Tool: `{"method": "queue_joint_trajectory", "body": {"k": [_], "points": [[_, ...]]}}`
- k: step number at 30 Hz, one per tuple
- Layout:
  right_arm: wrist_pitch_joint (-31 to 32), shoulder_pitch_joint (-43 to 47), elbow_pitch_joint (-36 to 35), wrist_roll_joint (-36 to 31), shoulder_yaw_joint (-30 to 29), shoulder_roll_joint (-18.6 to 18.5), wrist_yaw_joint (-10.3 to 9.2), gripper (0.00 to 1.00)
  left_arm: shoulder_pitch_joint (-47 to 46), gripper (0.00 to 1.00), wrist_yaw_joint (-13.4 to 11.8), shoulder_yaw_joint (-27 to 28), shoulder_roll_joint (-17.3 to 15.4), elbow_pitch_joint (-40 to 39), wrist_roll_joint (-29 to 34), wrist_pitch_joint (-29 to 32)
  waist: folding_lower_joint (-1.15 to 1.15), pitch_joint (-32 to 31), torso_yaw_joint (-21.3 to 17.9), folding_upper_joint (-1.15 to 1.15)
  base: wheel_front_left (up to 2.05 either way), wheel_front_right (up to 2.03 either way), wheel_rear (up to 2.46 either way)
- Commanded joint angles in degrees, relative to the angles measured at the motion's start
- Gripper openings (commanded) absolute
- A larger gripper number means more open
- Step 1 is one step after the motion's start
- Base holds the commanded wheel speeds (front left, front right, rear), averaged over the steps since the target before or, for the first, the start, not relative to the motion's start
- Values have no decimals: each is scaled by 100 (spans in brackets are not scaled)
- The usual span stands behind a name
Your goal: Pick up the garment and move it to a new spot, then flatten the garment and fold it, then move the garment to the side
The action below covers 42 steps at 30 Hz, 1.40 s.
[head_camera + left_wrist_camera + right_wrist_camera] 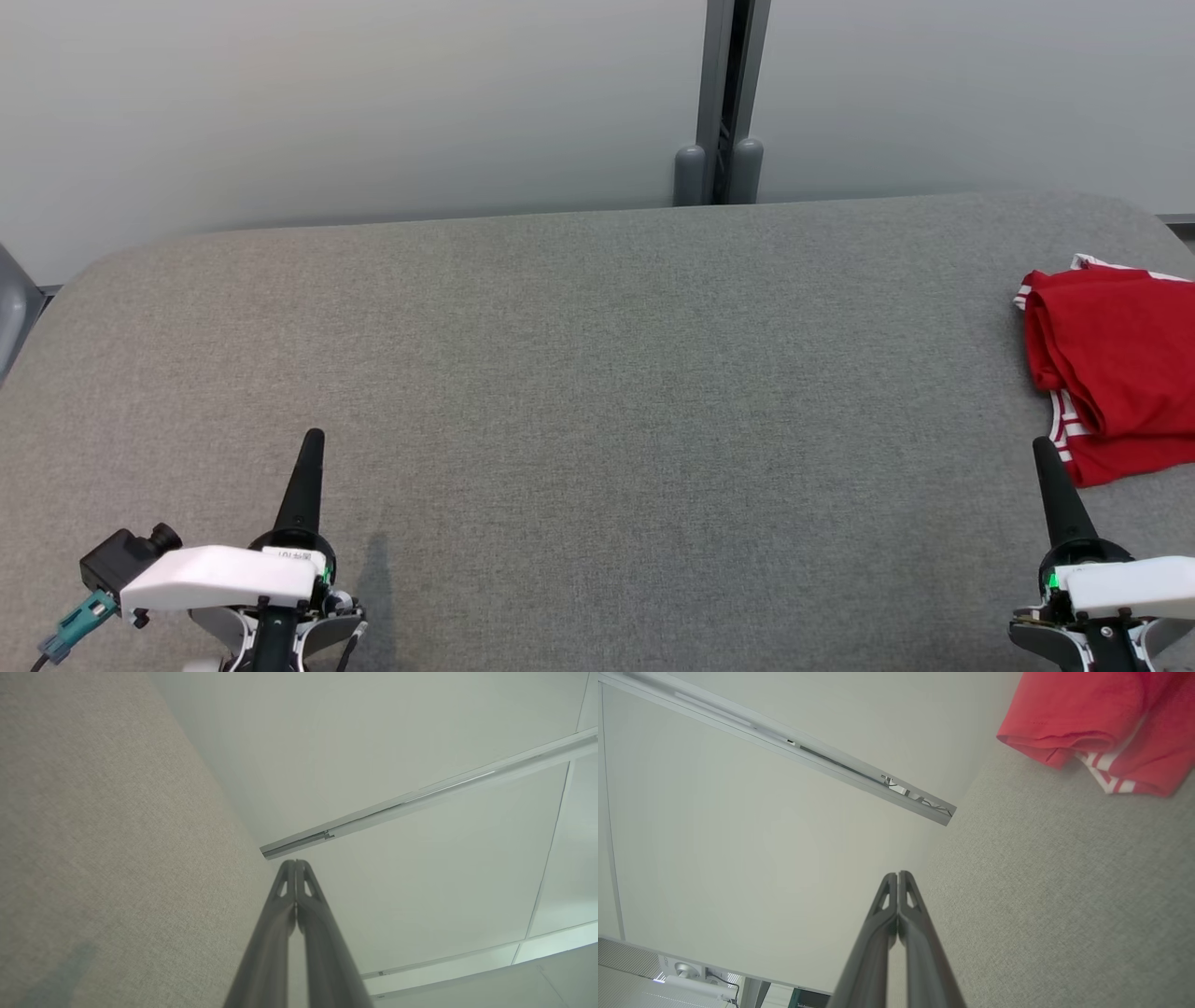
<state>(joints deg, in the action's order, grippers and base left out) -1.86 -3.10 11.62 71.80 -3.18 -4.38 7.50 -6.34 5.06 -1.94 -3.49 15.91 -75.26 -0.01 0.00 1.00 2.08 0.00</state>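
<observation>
At the far right edge of the grey table point(597, 355), the red garment point(1116, 359) lies in a folded, layered stack with white-striped trim showing. Part of it runs past the head view's frame, so you cannot tell how near it sits to the table's edge on that side.

That is your first risk. A sideways nudge or a dragging pull could slide the cloth off the table.

The second is the layers. A shallow pinch would likely lift only the top fold and let the rest trail or bunch, which makes flattening harder.

Third, both tools are shut. If you drive in like this, the tips will plough the fabric instead of taking it, so open up before you reach.

Finally, the cloth sits well apart from the left side, so a two-handed lift means a long reach across.

As for pose, both arms rest low at the near edge with fingers pointing away toward the pale wall point(373, 103).

- **Left:** the left gripper point(313, 439) is at the lower left, its fingers pressed together and holding nothing.
- **Right:** the right gripper point(1041, 448) is at the lower right, likewise pinched closed and empty. Its tip is near the garment's near corner but apart from it.

Each wrist looks rolled onto its side, since the table runs along one side of its view.
</observation>
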Motion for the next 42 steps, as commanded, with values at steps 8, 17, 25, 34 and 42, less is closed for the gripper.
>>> {"method": "queue_joint_trajectory", "body": {"k": [8, 17, 25, 34, 42], "points": [[130, -11, -70, 483, -104, -64, -1, 0, -213, 0, 85, 93, -47, 29, -385, 125, 0, -14, -32, 0, 0, 0, 0], [239, -3, -72, 943, -180, -73, 0, 0, -301, 0, 127, 162, -44, 88, -746, 245, 0, -29, -71, 0, 0, 0, 0], [340, 5, -73, 1364, -263, -77, -1, 0, -358, 0, 171, 225, -39, 149, -1078, 361, 0, -45, -109, 0, 0, 0, 0], [444, 13, -75, 1788, -340, -79, -1, 0, -414, 0, 214, 290, -34, 208, -1420, 480, 0, -63, -152, 0, 0, 0, 0], [514, 18, -76, 2082, -396, -79, -1, 0, -474, 0, 241, 339, -30, 248, -1655, 555, 0, -76, -181, 0, 0, 0, 0]]}}
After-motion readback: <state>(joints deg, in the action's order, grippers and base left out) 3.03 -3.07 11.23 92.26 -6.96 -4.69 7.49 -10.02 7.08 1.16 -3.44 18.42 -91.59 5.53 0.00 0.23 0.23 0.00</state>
